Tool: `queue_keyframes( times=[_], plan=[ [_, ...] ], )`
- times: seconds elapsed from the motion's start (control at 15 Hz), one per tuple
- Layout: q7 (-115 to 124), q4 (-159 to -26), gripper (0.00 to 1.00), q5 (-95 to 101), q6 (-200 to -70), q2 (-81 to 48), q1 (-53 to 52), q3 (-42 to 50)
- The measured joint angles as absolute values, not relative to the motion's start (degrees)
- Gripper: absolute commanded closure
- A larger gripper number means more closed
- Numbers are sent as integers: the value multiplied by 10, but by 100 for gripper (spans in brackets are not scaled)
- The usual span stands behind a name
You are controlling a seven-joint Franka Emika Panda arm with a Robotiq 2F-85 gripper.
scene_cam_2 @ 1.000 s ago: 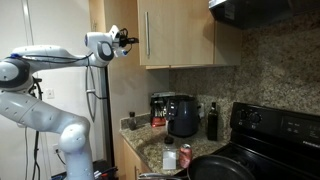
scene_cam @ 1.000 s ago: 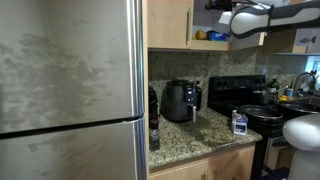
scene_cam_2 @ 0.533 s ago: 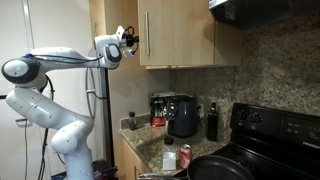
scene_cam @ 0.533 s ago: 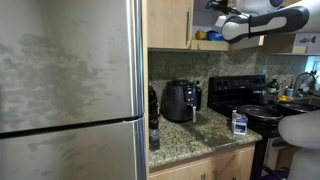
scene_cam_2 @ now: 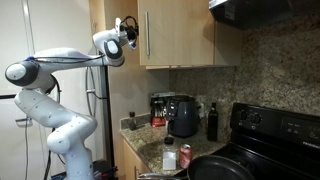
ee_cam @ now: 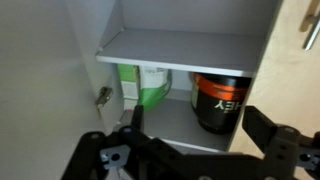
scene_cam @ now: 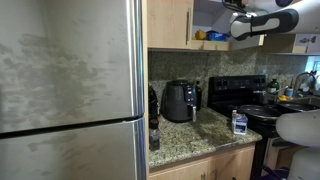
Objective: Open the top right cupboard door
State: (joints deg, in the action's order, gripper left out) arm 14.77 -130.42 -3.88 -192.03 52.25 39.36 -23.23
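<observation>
1. Pale wood cupboard, top right: its inside lies bare to the wrist view, so the cupboard door [ee_cam: 40, 70] looks to be swung out already. The pale panel left of the hinge [ee_cam: 103, 96] seems to be its inner face, though I cannot be sure.
2. To finish the step well, I judge the arm should press on that panel or its free edge. It should carry it round the hinge in an arc, not a straight pull, until it stands fully wide.
3. Keep the fingers out of the opening. A green-and-white bag [ee_cam: 148, 85] and an orange-and-black tub [ee_cam: 220, 100] stand on the level below the shelf [ee_cam: 185, 48], and a nudge could tip them.
4. Leave the neighbouring handle [ee_cam: 310, 35] alone.
5. The pincer [ee_cam: 198, 125] is spread wide, jaws well apart, gripping nothing and touching nothing I can see. In an exterior view the pincer [scene_cam_2: 130, 30] hangs up at cupboard height, well above the bench [scene_cam_2: 150, 150].
</observation>
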Motion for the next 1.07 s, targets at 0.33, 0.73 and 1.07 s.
queue_keyframes(
  times=[0.33,0.73,1.07],
  plan=[
    [121,-1307,0,-47,-1942,574,493,-206],
    [111,-1345,0,-60,-1939,606,594,-172],
    [105,-1423,0,-61,-1915,593,618,-114]
  ],
)
